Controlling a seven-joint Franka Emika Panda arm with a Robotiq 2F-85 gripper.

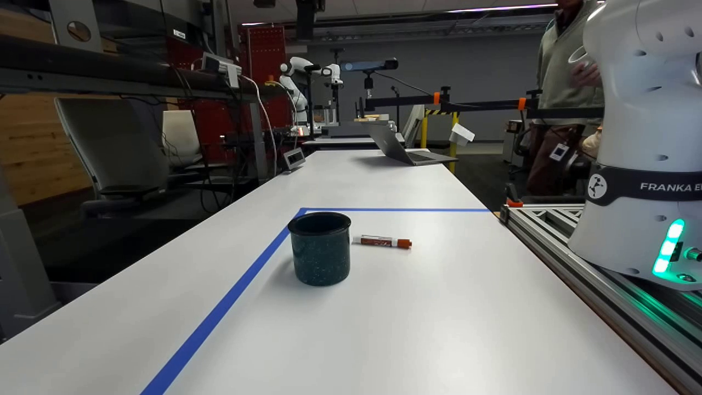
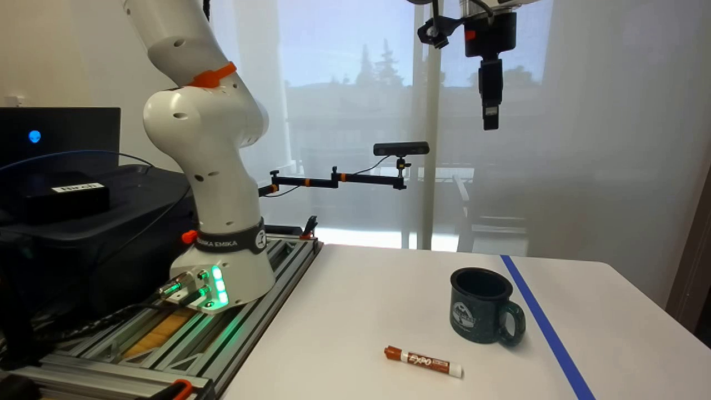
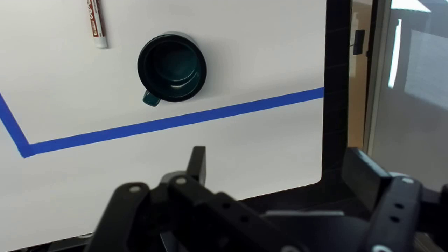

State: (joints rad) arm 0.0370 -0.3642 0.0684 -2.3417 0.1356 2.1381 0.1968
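Note:
My gripper (image 3: 275,154) is open, with its two fingers wide apart and nothing between them. In an exterior view the gripper (image 2: 490,119) points down, high above the table; it touches nothing. A dark green speckled mug (image 3: 172,67) stands upright on the white table, the nearest object to the gripper. It also shows in both exterior views (image 1: 321,252) (image 2: 481,311), its handle visible in the latter. A brown and white Expo marker (image 3: 96,22) lies beside the mug, apart from it. The marker also shows in both exterior views (image 1: 382,241) (image 2: 423,361).
Blue tape (image 3: 175,120) marks lines with a corner on the table (image 3: 266,147). The robot base stands on a metal rail (image 2: 289,278) at the table's side. A laptop (image 1: 408,151) and a small grey device (image 1: 293,159) stand farther back. A camera arm (image 2: 339,180) reaches out.

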